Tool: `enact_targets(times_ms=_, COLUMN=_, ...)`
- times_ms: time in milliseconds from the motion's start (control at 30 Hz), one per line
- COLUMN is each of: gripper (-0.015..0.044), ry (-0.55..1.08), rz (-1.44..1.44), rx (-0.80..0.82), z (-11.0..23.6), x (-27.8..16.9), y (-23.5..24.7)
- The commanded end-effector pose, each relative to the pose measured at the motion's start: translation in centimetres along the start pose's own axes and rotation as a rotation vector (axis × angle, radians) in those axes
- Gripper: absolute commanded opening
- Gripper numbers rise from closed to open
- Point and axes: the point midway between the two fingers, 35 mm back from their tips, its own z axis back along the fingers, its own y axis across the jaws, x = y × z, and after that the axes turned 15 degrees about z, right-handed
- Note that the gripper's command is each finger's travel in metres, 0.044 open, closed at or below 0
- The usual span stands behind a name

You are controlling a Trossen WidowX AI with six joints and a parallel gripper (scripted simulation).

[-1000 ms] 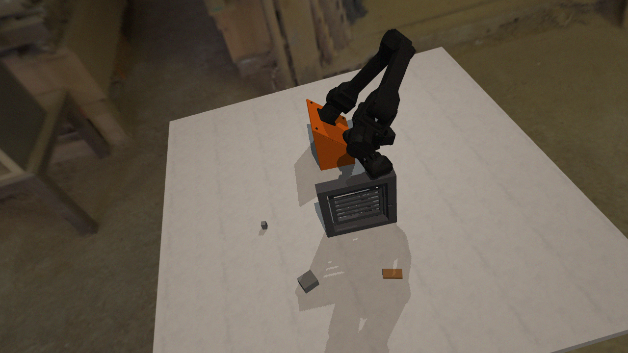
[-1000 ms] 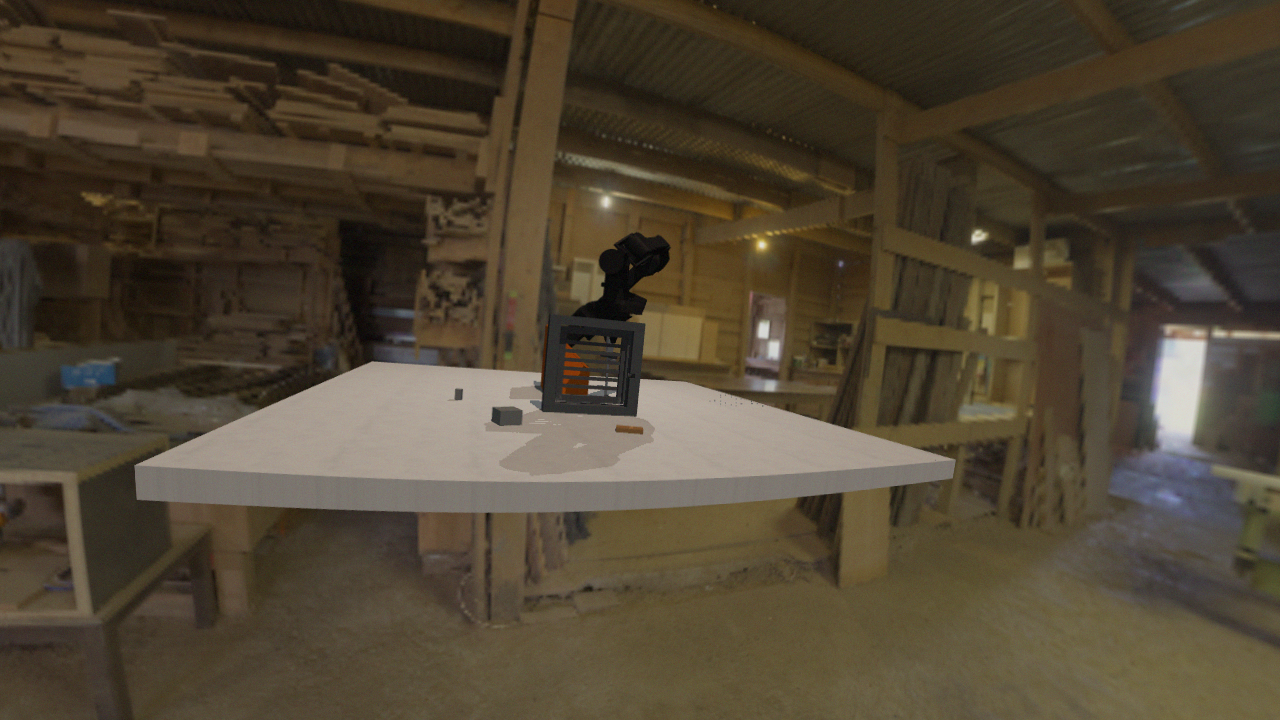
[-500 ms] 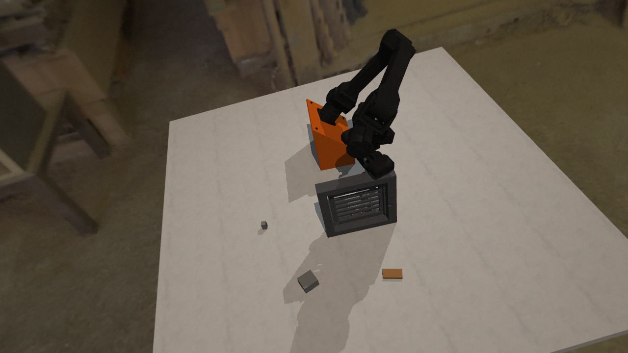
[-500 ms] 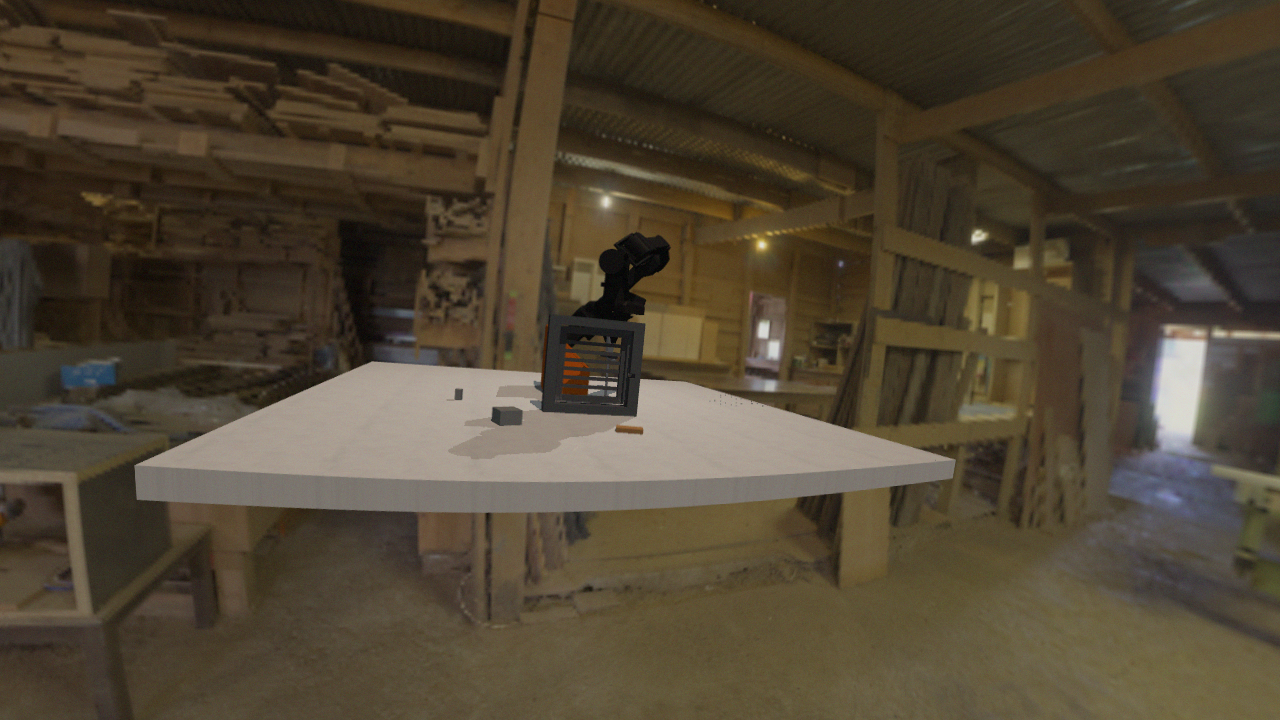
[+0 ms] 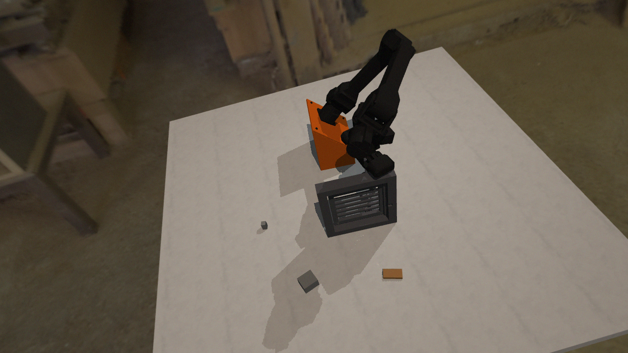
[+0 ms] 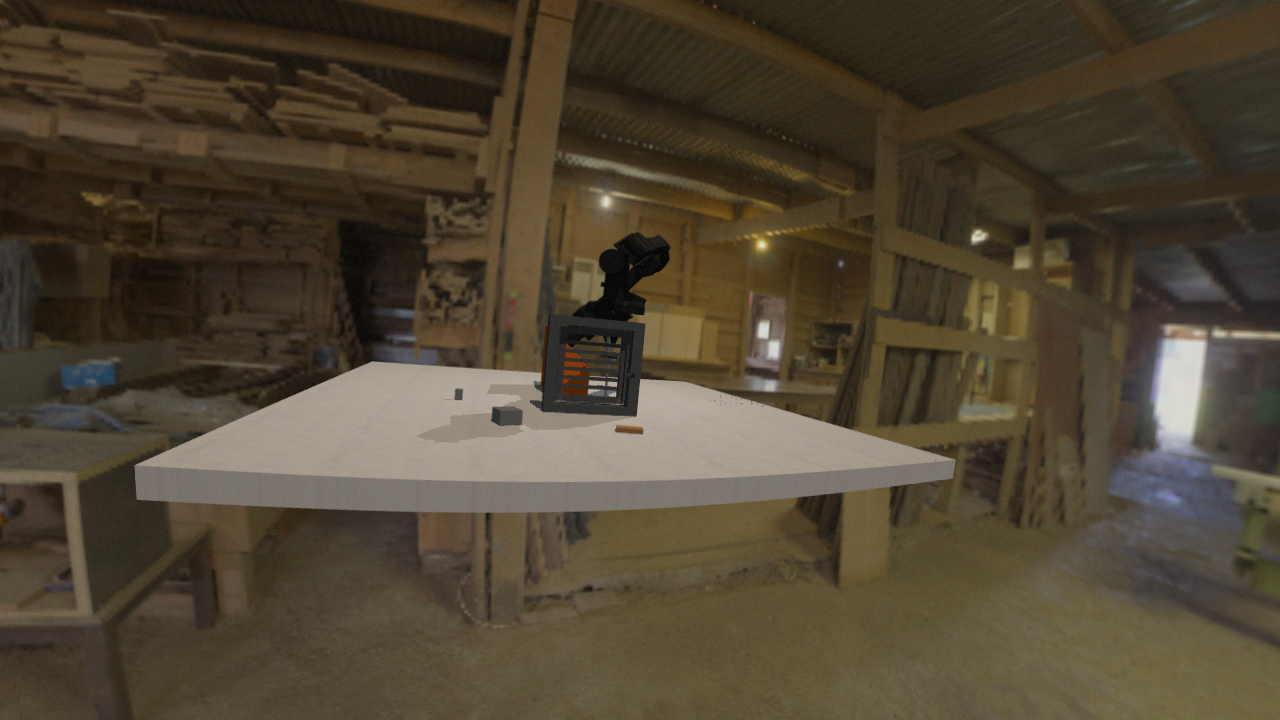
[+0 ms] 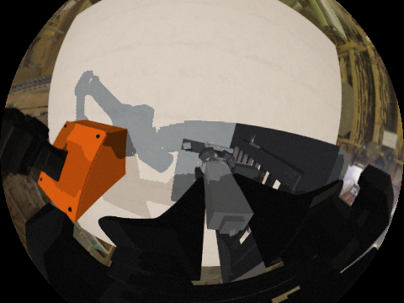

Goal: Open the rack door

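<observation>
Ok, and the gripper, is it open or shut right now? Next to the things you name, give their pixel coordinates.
Shut on the handle (image 7: 227, 191): in the wrist view the gripper's (image 7: 220, 181) dark fingers close in from both sides of the grey bar.

Matt metal-look dk grey frame; smooth stone-look tabletop, also matt.
</observation>
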Motion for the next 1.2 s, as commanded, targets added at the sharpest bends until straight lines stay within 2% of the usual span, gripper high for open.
enact_targets(times_ms=0, gripper=0.0038, ry=0.005, rz=0.025, rx=-0.005, z=0.01, x=-0.07, y=-0.16)
enact_targets(times_ms=300, gripper=0.0274, ry=0.005, rz=0.025, rx=-0.005, z=0.01, x=-0.07, y=-0.16)
enact_targets(times_ms=333, gripper=0.0283, ry=0.005, rz=0.025, rx=-0.005, z=0.01, x=-0.07, y=-0.16)
enact_targets(times_ms=433, gripper=0.0283, ry=0.005, rz=-0.048, rx=-0.005, z=0.01, x=-0.07, y=-0.16)
enact_targets(times_ms=1167, gripper=0.0283, ry=0.002, rz=-1.138, rx=-0.008, z=0.02, x=-0.07, y=-0.16)
